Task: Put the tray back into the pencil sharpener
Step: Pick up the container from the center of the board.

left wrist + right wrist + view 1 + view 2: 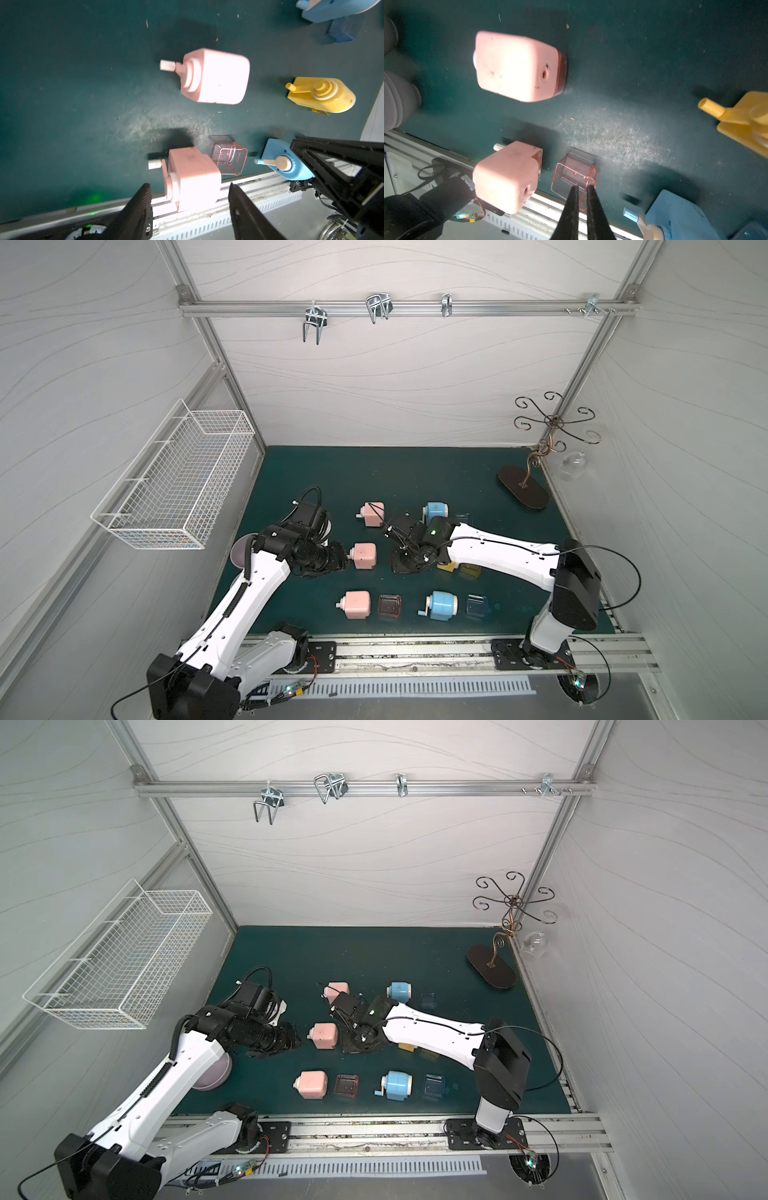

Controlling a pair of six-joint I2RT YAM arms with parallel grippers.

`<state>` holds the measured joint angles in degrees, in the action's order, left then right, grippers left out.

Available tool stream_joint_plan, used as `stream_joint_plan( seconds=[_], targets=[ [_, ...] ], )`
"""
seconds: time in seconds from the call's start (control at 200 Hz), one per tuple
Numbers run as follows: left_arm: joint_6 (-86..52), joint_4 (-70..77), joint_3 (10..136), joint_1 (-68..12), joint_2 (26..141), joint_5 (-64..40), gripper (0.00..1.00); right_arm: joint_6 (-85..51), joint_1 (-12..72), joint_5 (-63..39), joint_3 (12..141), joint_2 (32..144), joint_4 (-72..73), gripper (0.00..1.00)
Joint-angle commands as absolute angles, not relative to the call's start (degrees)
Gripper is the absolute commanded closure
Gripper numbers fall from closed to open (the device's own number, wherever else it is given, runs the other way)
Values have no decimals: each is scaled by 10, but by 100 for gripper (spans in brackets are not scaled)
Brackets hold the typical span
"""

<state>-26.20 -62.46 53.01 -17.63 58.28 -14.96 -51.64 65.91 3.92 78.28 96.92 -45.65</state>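
Both top views first: the pink tray (389, 606) (346, 1085) sits on the green mat (415, 472) in the front row. It's just right of the front pink sharpener (357, 604), with a small gap between them. Its mouth faces up. The footprint looks near square from up there, so I can't call a long axis. The front pink sharpener runs side to side, crank pointing to my left.

My left gripper (338, 560) is by the crank of the middle pink sharpener (365, 556). My right gripper (403, 562) hangs just off that one's other side.

Left wrist view: left gripper (189, 185) is spread wide with nothing in it. The pink tray (228, 158) is out ahead.

Right wrist view: right gripper (581, 187) is all but closed, just a sliver between the fingers, and empty. The front pink sharpener (506, 176) has its hollow slot facing the pink tray (574, 178).
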Motion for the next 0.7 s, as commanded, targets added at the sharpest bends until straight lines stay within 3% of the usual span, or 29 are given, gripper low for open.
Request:
stream_joint_plan(
  seconds=[0.0,0.25,0.695],
  targets=[
    [-309,-644,514,-201,558,-128,37,-558,684,66,750,936,-466,84],
    [-367,-644,482,-285,543,-90,37,-617,721,59,695,910,-450,80],
    [-400,-628,445,-304,541,-101,36,-653,752,27,678,956,-417,75]
  ],
)
